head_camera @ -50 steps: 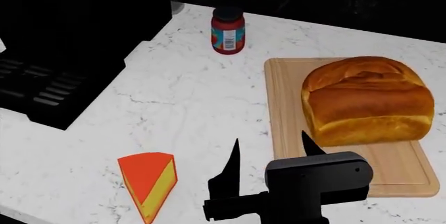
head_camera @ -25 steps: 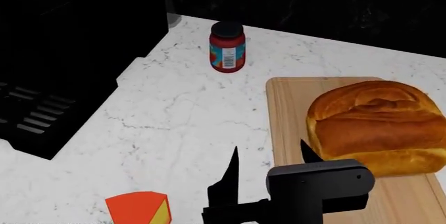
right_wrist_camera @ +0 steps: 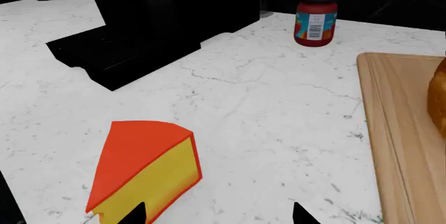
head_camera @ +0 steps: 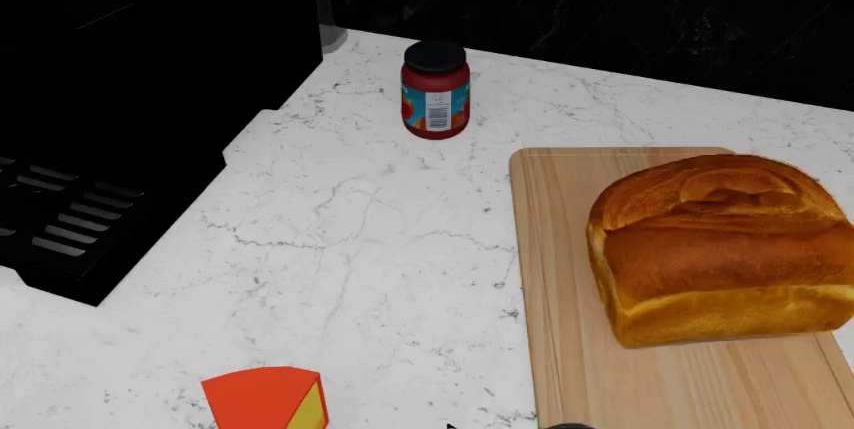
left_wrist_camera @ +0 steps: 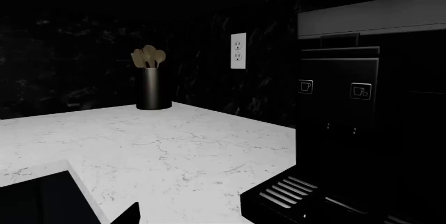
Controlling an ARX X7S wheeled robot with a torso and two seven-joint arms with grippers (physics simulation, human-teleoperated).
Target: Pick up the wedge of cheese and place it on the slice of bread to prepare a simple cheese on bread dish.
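A: L to R, head cam? 
B: black appliance w/ grille (head_camera: 60, 234) far left, on the white marble surface (head_camera: 360, 239). wedge of cheese (head_camera: 267, 401) at near edge, cut off by frame, lying flat, orange-red face up, yellow side showing. Red jar (head_camera: 435, 89) upright at back, well apart from cheese. Cutting board (head_camera: 587, 349) on the right w/ slice of bread (head_camera: 721, 249) on it, really a whole golden loaf, upright

A: cheese touching anything? 
B: no, alone on the surface, well left of board, nothing on the loaf

A: pincers? 
B: right pincer (right_wrist_camera: 219, 214) only 2 dark fingertips (right_wrist_camera: 132, 214) in right wrist cam, spread apart, nothing between them, cheese (right_wrist_camera: 143, 169) just beside the one tip, can't tell if touching. Jar (right_wrist_camera: 316, 19) and board edge (right_wrist_camera: 390, 130) further off in that cam. Left pincer: only a dark sliver at frame edge in left wrist cam, can't tell its state; that cam shows utensil holder (left_wrist_camera: 152, 85) w/ wooden spoons, wall outlet (left_wrist_camera: 238, 51), coffee machine (left_wrist_camera: 362, 119)
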